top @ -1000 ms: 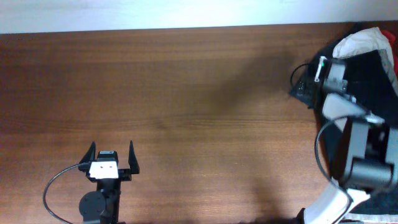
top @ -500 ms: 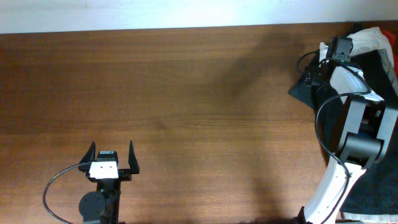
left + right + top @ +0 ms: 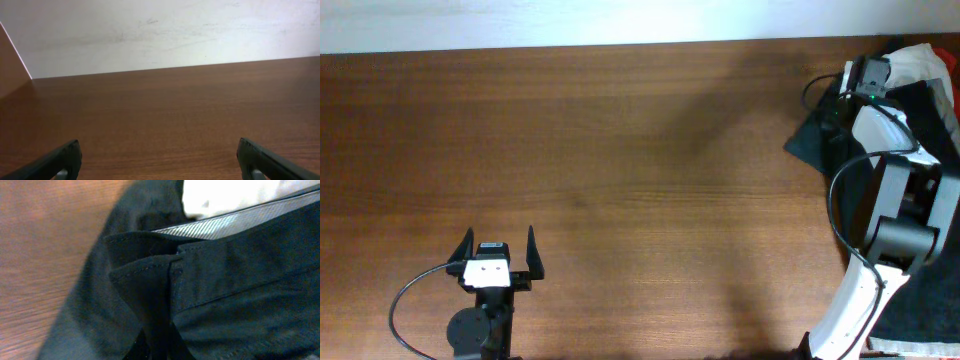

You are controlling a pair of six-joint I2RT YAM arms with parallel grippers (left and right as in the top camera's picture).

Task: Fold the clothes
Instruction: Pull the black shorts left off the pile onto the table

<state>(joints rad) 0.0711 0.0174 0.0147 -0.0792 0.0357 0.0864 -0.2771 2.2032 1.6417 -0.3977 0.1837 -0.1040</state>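
The clothes lie heaped at the table's right edge. A pair of black shorts (image 3: 812, 142) (image 3: 235, 280) is on top, with a pale inner waistband (image 3: 220, 227) showing. My right gripper (image 3: 837, 103) (image 3: 162, 350) is down on the pile's left side, shut on a raised fold of the black shorts near the waistband. A white garment (image 3: 910, 62) (image 3: 235, 195) lies behind it, and a sliver of red garment (image 3: 956, 95) shows at the frame edge. Far off at the front left, my left gripper (image 3: 501, 242) (image 3: 160, 162) hangs open over bare wood with nothing between its fingers (image 3: 60, 162).
The brown wooden table (image 3: 620, 150) stretches from the left arm to the pile. A pale wall (image 3: 160, 30) runs along the back edge. The right arm's white base (image 3: 845, 330) and a looping black cable (image 3: 835, 230) cover part of the pile.
The right gripper has moved toward the back of the pile and closed on a fold of the black shorts. The left arm has stayed put.
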